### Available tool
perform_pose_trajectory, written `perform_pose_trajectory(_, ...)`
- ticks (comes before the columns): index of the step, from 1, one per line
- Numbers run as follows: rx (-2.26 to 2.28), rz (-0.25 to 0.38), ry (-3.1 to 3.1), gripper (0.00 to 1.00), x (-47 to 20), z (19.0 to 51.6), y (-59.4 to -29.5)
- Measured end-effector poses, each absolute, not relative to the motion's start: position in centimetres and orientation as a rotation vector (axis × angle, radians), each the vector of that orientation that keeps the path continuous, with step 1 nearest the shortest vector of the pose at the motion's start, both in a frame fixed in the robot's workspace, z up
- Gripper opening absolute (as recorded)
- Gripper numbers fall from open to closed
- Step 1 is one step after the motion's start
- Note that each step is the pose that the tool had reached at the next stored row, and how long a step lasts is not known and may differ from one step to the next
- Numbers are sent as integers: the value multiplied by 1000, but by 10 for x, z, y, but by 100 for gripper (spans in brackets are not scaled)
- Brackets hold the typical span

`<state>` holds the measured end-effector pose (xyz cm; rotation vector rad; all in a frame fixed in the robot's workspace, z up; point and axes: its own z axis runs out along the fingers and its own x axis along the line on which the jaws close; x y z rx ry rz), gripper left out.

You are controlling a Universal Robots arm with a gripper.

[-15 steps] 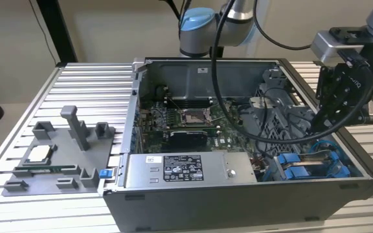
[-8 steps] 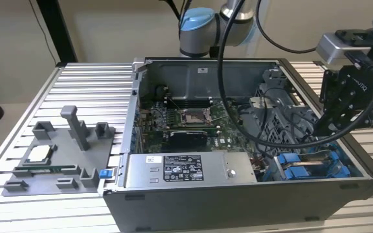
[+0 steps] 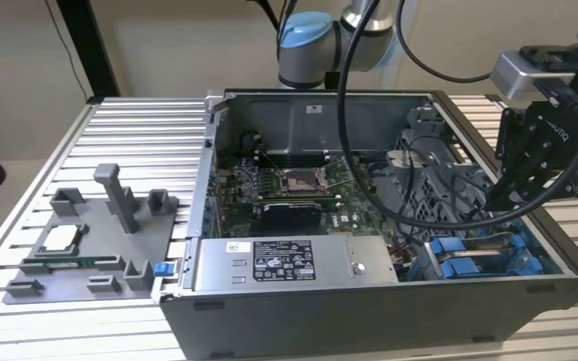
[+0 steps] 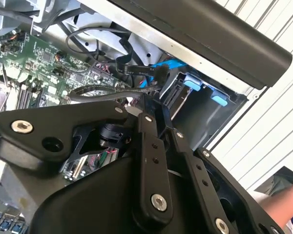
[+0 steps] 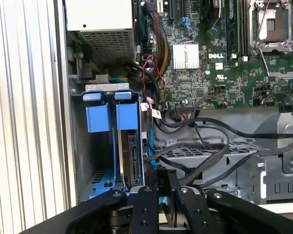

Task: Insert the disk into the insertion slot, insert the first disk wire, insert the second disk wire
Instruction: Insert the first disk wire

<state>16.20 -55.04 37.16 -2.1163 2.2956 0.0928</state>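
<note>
The disk (image 5: 133,161) sits in the insertion slot (image 5: 95,161); fingers (image 4: 149,146) closed on a black wire (image 4: 136,69), over a ribbed metal table (image 3: 138,128)

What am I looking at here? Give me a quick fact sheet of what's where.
Setting: open PC case on a ribbed metal table
Gripper: held above the open case, close to the drive bay
Disk: on edge inside the insertion slot, in its blue carrier
Wires: black cables run beside the bay; cannot tell if any are plugged into the disk
Beside the case: grey fixture tray, on the exterior view's left
</note>
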Motion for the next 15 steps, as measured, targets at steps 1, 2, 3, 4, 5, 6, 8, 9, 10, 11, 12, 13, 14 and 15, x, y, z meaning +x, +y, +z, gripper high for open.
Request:
perform_pose_trajectory(1, -2116, 93, 2296, 0, 162, 372, -550)
perform_pose_trajectory(2, -2117, 94, 2296, 0, 162, 372, -551)
perform_pose_trajectory(3, -2118, 96, 2297, 0, 162, 372, -551)
perform_pose_trajectory(4, -2118, 98, 2298, 0, 162, 372, -551)
perform_pose_trajectory(5, -2119, 100, 2299, 0, 163, 372, -552)
perform_pose_trajectory(6, -2120, 102, 2300, 0, 163, 372, -552)
perform_pose_trajectory(8, -2122, 108, 2303, 0, 163, 372, -554)
perform_pose_trajectory(9, -2123, 110, 2304, 0, 163, 372, -554)
perform_pose_trajectory(10, -2124, 111, 2305, 0, 164, 372, -555)
perform_pose_trajectory(11, -2123, 111, 2305, 0, 164, 372, -555)
perform_pose_trajectory(12, -2123, 111, 2305, 0, 164, 372, -555)
perform_pose_trajectory(13, -2124, 111, 2305, 0, 164, 372, -555)
perform_pose_trajectory(14, -2124, 111, 2305, 0, 164, 372, -555)
perform_pose_trajectory(15, -2124, 111, 2305, 0, 164, 371, -555)
